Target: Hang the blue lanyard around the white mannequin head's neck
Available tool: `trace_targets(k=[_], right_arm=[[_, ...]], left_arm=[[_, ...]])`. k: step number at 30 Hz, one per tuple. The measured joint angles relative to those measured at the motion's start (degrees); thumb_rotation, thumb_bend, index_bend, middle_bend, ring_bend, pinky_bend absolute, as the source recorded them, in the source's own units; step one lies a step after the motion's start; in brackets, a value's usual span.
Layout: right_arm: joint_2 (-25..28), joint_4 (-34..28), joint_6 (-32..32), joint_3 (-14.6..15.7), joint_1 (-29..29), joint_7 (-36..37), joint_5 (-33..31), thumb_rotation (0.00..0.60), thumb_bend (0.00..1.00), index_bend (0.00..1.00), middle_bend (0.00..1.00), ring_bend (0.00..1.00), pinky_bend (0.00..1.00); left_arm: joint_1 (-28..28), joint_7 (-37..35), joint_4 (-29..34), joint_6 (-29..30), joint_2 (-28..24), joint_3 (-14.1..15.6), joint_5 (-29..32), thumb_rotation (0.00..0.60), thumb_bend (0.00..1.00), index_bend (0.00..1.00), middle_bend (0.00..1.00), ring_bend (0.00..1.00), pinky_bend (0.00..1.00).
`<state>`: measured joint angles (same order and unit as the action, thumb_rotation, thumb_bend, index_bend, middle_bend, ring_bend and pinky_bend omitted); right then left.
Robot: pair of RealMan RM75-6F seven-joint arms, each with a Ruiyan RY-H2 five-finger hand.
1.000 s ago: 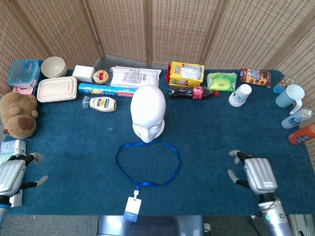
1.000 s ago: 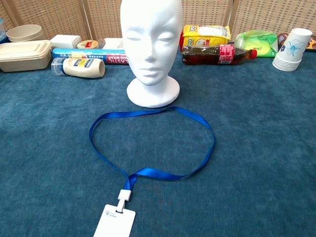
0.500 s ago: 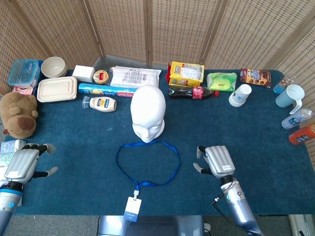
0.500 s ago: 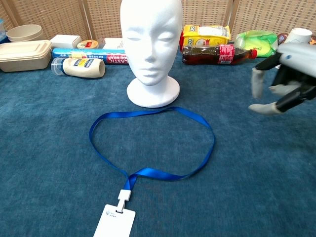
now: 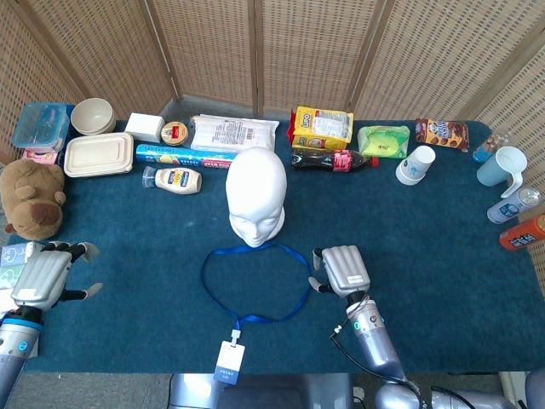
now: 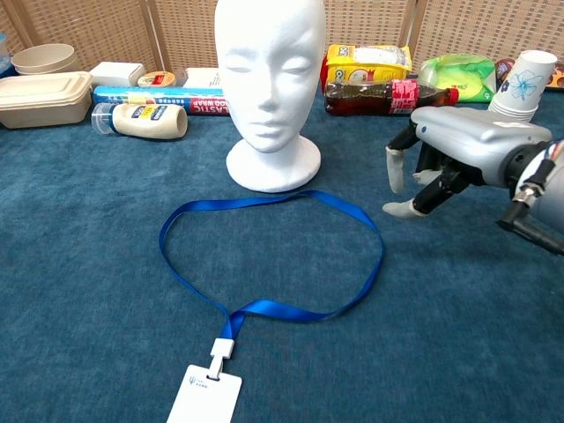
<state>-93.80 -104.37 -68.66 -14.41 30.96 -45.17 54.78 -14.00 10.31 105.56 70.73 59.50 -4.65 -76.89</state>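
The white mannequin head stands upright at the table's middle, facing me. The blue lanyard lies flat in a loop just in front of its base, with its white badge near the front edge. My right hand hovers open just right of the loop, fingers spread and pointing down, holding nothing. My left hand is open at the far left front, well away from the lanyard, and shows only in the head view.
Along the back stand food boxes, a foil roll, a mayonnaise bottle, a cola bottle and paper cups. A plush bear sits at left. Bottles and a mug line the right edge.
My right hand has travelled leftward from the table's right front to just beside the lanyard loop. My left hand has edged slightly inward. The lanyard has not moved.
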Motion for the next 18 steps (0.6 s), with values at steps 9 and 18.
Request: trace_targets(k=[9,18], right_arm=[[-2.02,2.46,0.34,-0.10,2.14,-0.99,-3.60,0.497,0.30,0.56,1.00,1.00,1.00],[-4.92,7.55,0.92,-0.52,4.65,-1.44,-7.53,0.500,0.30,0.54,1.00,1.00,1.00]], left_arm=[[-0.29,-0.04,0.10,-0.21,-0.01,0.36,0.09,0.543,0.18,0.35,0.44,0.37,0.26],[-0.39,0.28,0.32,-0.10,-0.15,0.67,0.56,0.543,0.18,0.35,0.44,0.37,0.26]])
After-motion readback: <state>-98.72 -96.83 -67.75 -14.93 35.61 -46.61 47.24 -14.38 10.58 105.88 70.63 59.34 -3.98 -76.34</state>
